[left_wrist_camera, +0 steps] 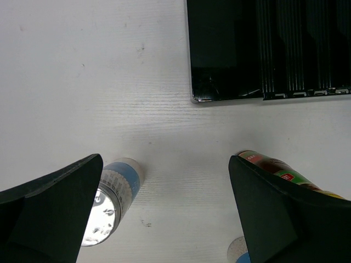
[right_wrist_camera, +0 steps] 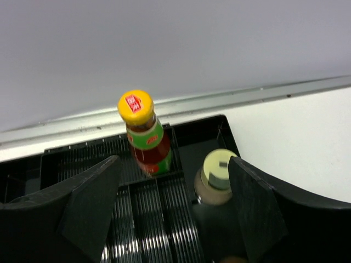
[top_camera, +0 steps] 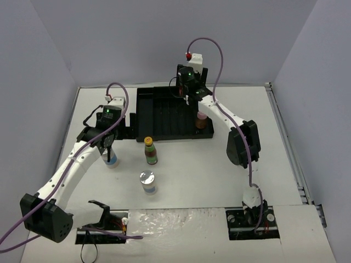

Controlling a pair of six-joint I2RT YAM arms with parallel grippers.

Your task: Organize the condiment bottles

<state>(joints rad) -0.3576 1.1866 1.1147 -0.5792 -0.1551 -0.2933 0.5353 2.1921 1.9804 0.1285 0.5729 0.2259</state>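
- We see the left gripper (left_wrist_camera: 165, 164) spread wide and empty over the matte white table (left_wrist_camera: 82, 66), with a silver-capped jar (left_wrist_camera: 112, 200), blue label, just beside one finger.
- The right gripper (right_wrist_camera: 174, 164) has its jaws apart and grips nothing, above the glossy black ridged tray (right_wrist_camera: 82, 159).
- Only the right wrist view shows us the slim red bottle (right_wrist_camera: 147, 139) and the cream bottle (right_wrist_camera: 215, 178) upright in the tray.
- The top view shows us the pink-capped bottle (top_camera: 202, 119) in the tray; a second slim bottle (top_camera: 151, 152) and a second jar (top_camera: 147, 182) stand on the table.
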